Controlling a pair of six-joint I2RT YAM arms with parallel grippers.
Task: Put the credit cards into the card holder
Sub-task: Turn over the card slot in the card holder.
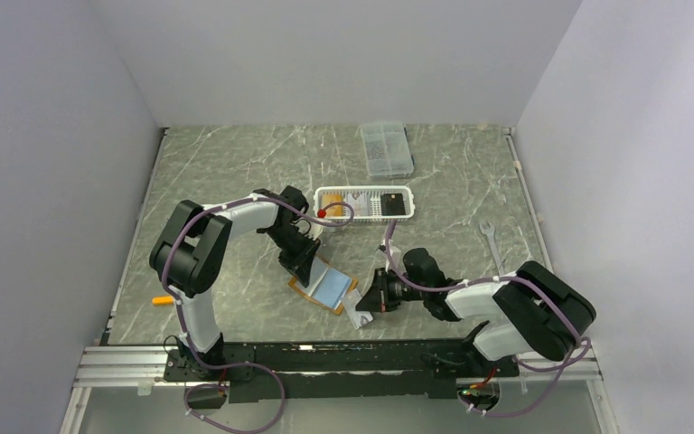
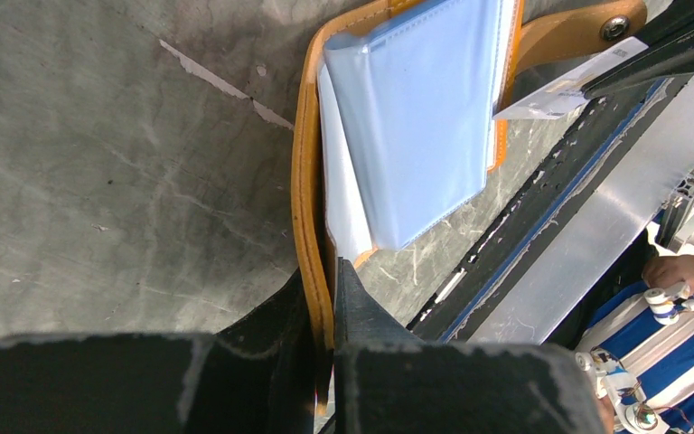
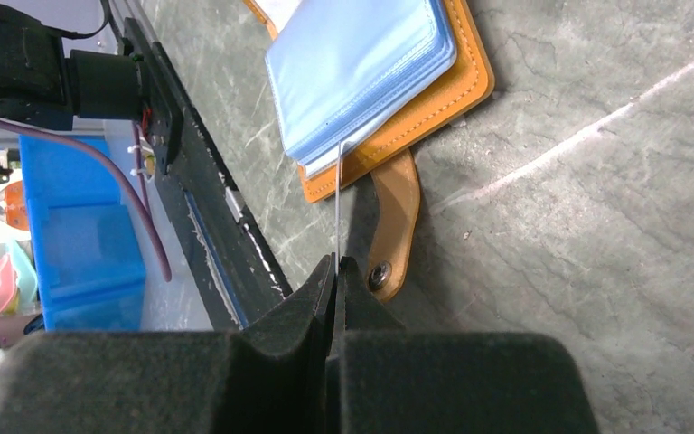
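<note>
Card holder [image 1: 323, 283] lies open on the marbled table [image 1: 217, 181], close to the front edge and a little left of centre, with its orange cover underneath and its light blue sleeves [image 2: 416, 117] facing up. At its 10 o'clock side in the overhead view is the left gripper [image 2: 325, 271], fingers pinched tight on the rim of the orange cover, the leather sandwiched between them. At 4 o'clock of the card holder is the right gripper [image 3: 334, 267], jaws pressed together on a pale card [image 3: 336, 208]. From that wrist the card shows edge-on as a thin line. Its far edge reaches the near corner of the blue sleeves, though I can't tell whether it has slipped between two of them or only touches. The snap tab [image 3: 396, 226] lies flat on the table just to the right of that card, its stud showing at the end

Off at 1 o'clock from the card holder stands a white slotted basket [image 1: 361, 189] with more credit cards [image 1: 351, 202] in it: orange-gold ones at the left end, and a black card [image 1: 396, 204] at the right end. Further along that same 1 o'clock line, near the back wall, is a clear compartment box [image 1: 386, 149]. A wrench [image 1: 491, 240] lies at 2 o'clock, well apart. A small orange object [image 1: 162, 299] sits at 9 o'clock by the table's left edge, too small to make out
</note>
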